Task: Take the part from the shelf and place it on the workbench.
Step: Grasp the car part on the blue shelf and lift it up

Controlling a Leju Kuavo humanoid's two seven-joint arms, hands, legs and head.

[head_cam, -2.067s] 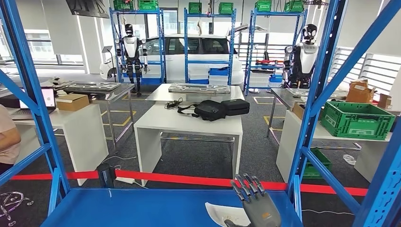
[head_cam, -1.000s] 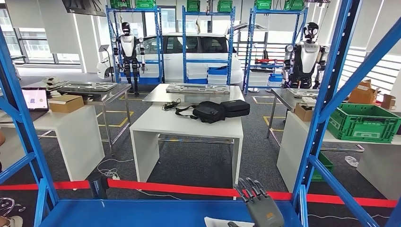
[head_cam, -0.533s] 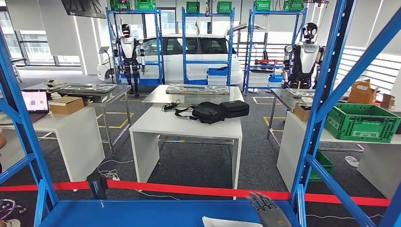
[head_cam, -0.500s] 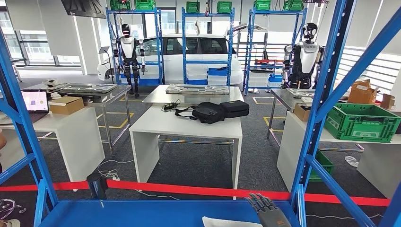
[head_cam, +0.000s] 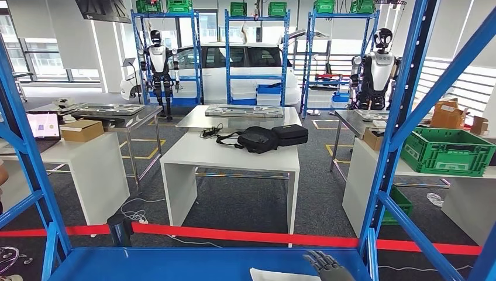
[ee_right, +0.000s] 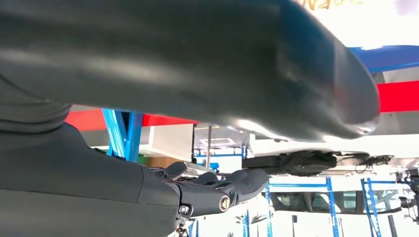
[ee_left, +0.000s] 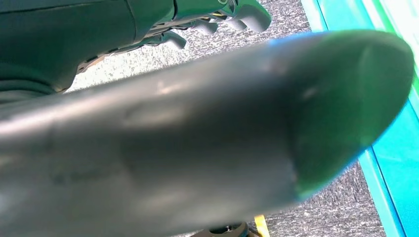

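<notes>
A flat white part (head_cam: 270, 274) lies on the blue shelf board (head_cam: 175, 263) at the bottom edge of the head view. My right hand (head_cam: 324, 264) is just to its right, low over the board, fingers stretched forward and holding nothing. In the right wrist view the right hand (ee_right: 207, 192) shows straight fingers apart from the thick thumb, with a white surface with orange lettering (ee_right: 356, 6) beyond the thumb. In the left wrist view my left hand (ee_left: 217, 15) hangs over grey floor with nothing in it.
Blue shelf posts (head_cam: 398, 117) frame the view on both sides. Beyond a red barrier tape (head_cam: 234, 235) stands a white table (head_cam: 234, 153) with black bags (head_cam: 263, 137). A green crate (head_cam: 447, 149) sits on a table at the right. Other robots stand at the back.
My right hand has sunk from well above the shelf board down to the picture's bottom edge beside the white part. The camera shifted slightly at first.
</notes>
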